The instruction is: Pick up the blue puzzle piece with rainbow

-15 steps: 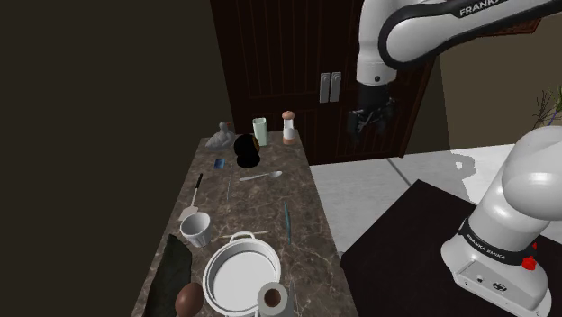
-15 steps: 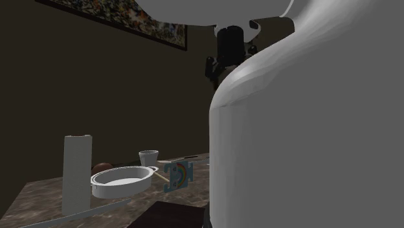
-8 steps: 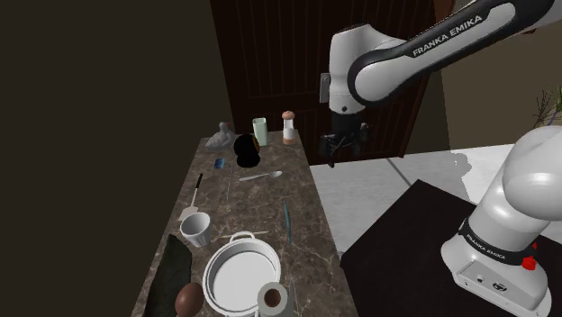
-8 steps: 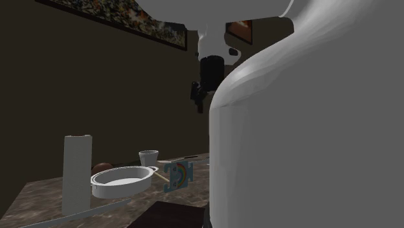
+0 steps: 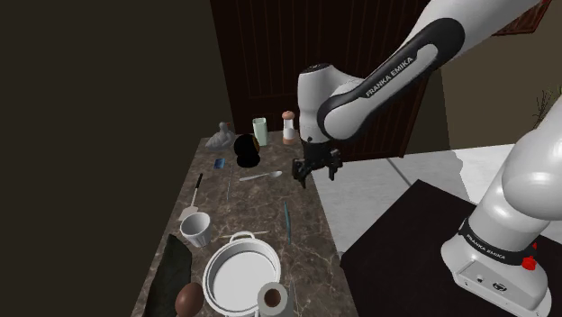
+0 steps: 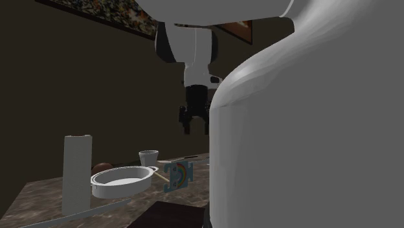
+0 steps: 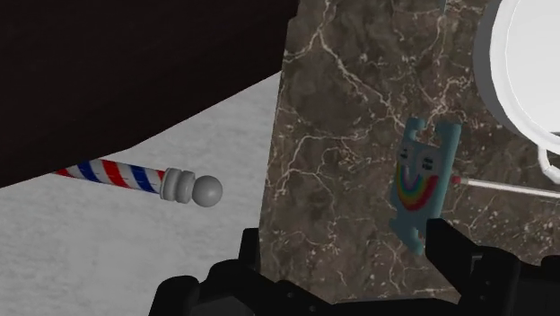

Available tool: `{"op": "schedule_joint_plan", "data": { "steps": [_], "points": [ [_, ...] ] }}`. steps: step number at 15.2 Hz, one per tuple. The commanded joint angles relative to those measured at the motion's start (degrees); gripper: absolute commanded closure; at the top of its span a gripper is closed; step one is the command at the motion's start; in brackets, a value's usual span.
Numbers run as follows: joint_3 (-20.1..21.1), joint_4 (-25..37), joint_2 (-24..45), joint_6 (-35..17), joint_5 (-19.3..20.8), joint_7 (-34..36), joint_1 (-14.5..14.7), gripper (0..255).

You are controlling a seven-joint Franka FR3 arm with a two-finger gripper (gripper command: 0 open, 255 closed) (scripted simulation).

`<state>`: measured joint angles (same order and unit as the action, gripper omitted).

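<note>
Wrist view: notched puzzle piece point(image 7: 422, 182), marbled counter point(image 7: 341, 135)

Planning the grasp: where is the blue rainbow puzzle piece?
Wrist view: the blue puzzle piece sits on the dark marbled counter beside the white round pot, just beyond the gripper.

The arm point(image 5: 527, 180) is made of smooth, rounded white shells joined by dark grey bands, one of them bearing the white lettering point(image 5: 389, 72) "FRANKA EMIKA". A dark collar point(image 5: 491, 249) with more white letters sits above its white base point(image 5: 495, 275), beside a small red part point(image 5: 529, 263). The end effector point(image 5: 317, 176) is all black, with two blocky fingers point(image 7: 453, 247).
</note>
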<state>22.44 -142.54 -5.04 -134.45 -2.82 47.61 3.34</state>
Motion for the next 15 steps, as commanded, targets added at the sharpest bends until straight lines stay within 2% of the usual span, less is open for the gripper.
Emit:
{"op": "schedule_joint_plan", "data": {
  "steps": [1,5,9,15],
  "points": [
    [0.8,2.1,4.8,-2.6,2.4,4.6,-0.1,0],
    [0.8,7.9,15.0,-6.4,8.5,14.1,1.4,0],
    [-1.5,15.1,24.7,-8.6,13.8,22.4,4.6,0],
    [-3.3,16.2,29.2,-11.8,16.2,24.5,6.2,0]
  ]
}}
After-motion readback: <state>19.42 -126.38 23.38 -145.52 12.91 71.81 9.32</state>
